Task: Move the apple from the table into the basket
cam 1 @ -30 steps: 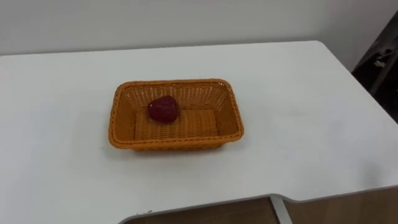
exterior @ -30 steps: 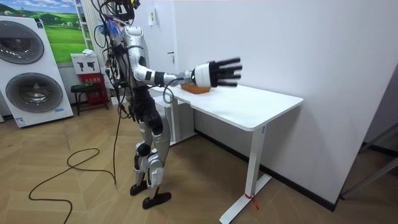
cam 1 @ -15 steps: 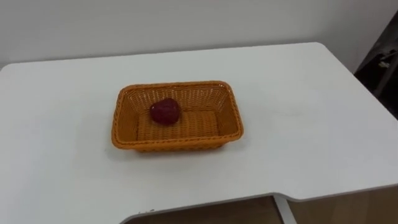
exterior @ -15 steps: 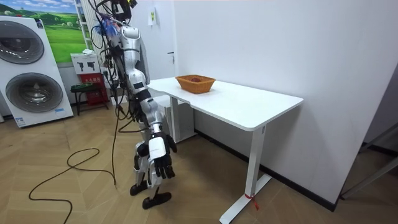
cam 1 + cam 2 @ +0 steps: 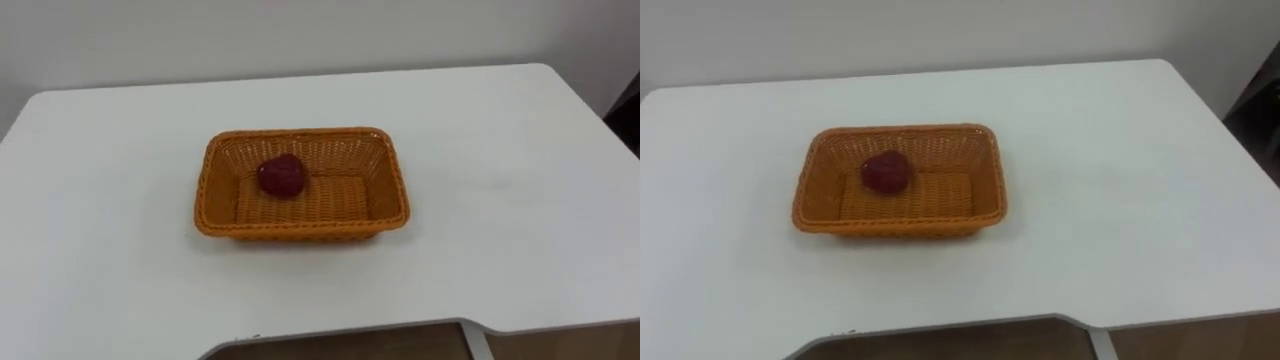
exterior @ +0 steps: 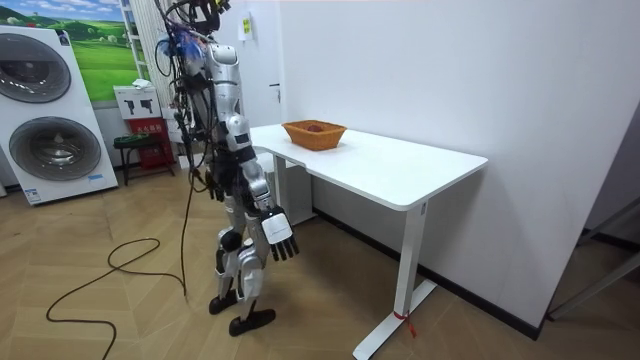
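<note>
Right hand (image 6: 279,232) hangs lower than one second ago, when it was stretched out at bench height. Since half a second ago it has swung a little toward the room view's right. The eye views have shifted as a whole, which is the camera's own movement. The apple and basket keep the same relation to each other.

Left eye view: the bench (image 5: 500,200) is white and spans most of the frame, with a pale wall along the top edge. The orange wicker basket (image 5: 300,228) stands on the bench just left of frame centre, its long sides running left to right. The dark red apple (image 5: 282,175) lies inside the basket, in the upper left part of its interior, near the far wall. A notch in the bench's near edge shows at the bottom of the frame.

Right eye view: same layout. The basket (image 5: 895,222) sits further toward the frame's left, with the apple (image 5: 886,172) in the same upper left part of it.

Room view: the robot stands upright on the wooden floor at the bench's end on the room view's left. Its right hand is down beside the thigh, released, with the fingers straight and spread, holding nothing. The basket (image 6: 314,135) stands on the bench (image 6: 400,170) near the wall, well apart from that hand. Two washing machines (image 6: 50,110) stand at the far left.
</note>
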You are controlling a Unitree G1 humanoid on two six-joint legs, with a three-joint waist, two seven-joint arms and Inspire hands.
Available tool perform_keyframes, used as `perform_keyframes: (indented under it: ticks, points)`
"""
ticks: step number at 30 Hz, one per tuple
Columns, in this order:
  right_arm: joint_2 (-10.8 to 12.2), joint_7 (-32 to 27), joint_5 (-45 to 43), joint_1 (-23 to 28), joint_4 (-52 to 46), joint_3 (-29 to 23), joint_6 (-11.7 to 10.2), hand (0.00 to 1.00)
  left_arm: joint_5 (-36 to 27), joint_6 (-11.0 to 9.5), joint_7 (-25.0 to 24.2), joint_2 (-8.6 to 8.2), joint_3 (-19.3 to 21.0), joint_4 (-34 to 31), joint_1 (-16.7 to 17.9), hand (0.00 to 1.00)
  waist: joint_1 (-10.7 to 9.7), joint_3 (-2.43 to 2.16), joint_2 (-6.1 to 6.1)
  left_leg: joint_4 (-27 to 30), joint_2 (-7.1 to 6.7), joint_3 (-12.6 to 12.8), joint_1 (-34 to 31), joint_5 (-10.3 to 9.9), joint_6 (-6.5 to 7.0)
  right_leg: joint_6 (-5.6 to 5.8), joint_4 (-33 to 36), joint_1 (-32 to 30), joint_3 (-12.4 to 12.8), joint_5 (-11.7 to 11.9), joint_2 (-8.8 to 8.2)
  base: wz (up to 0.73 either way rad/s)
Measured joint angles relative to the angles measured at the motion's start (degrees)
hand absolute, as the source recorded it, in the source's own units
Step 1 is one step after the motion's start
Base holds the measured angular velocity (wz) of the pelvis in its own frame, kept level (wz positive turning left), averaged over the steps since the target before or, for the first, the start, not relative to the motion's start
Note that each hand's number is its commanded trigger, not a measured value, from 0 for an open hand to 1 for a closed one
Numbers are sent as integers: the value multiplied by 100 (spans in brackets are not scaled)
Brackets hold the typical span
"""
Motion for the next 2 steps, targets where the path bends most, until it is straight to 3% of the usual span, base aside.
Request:
perform_keyframes:
  ticks: [2]
  points:
    - [-11,164,4,-53,4,100,-4,0,0,23,-76,-3,-3,0,-5,0,-2,-2,-9,12,-2,-34,-48,0,0,0,-11,0,-26,0,-1,5]
